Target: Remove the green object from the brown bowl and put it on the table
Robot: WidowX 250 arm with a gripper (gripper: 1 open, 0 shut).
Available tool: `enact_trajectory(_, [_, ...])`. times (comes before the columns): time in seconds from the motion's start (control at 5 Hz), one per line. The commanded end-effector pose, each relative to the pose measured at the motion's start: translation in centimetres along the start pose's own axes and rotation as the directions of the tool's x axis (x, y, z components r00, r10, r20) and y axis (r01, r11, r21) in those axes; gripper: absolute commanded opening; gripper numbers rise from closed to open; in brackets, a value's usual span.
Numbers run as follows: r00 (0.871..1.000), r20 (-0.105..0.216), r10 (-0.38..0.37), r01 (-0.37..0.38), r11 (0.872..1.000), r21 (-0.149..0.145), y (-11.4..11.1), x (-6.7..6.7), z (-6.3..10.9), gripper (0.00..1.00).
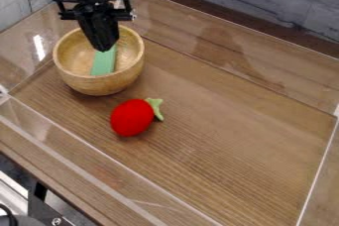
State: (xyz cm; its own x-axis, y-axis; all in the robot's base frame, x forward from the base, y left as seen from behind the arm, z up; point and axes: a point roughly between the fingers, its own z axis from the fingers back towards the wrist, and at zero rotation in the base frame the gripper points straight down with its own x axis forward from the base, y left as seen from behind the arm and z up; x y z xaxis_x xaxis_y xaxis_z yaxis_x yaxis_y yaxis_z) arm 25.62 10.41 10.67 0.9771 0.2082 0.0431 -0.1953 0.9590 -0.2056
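The green object (105, 62) is a flat light green bar lying inside the brown bowl (71, 71), a round tan wooden bowl at the left of the table (225, 101). My gripper (102, 44) hangs over the bowl and points nearly straight down. Its dark fingers reach to just above the far end of the bar and hide that end. The fingers look narrow and close together, and no gap shows between them. Nothing is lifted.
A red strawberry-like toy (133, 117) with a small green leaf lies on the table in front and to the right of the bowl. Clear acrylic walls (40, 131) edge the table on all sides. A small clear bracket stands behind the bowl.
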Motion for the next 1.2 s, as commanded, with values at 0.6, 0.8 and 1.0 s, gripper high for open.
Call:
enact_trajectory(0.6, [0.995,0.003,-0.103,0.103,0.994,0.044,3.3,0.7,-2.4,1.0])
enact_trajectory(0.8, [0.992,-0.007,-0.13,0.13,0.991,0.045,3.0,1.2,-3.3,1.0])
enact_trajectory(1.0, [0.995,0.003,-0.099,0.099,0.994,0.05,3.0,1.5,-3.2,0.0])
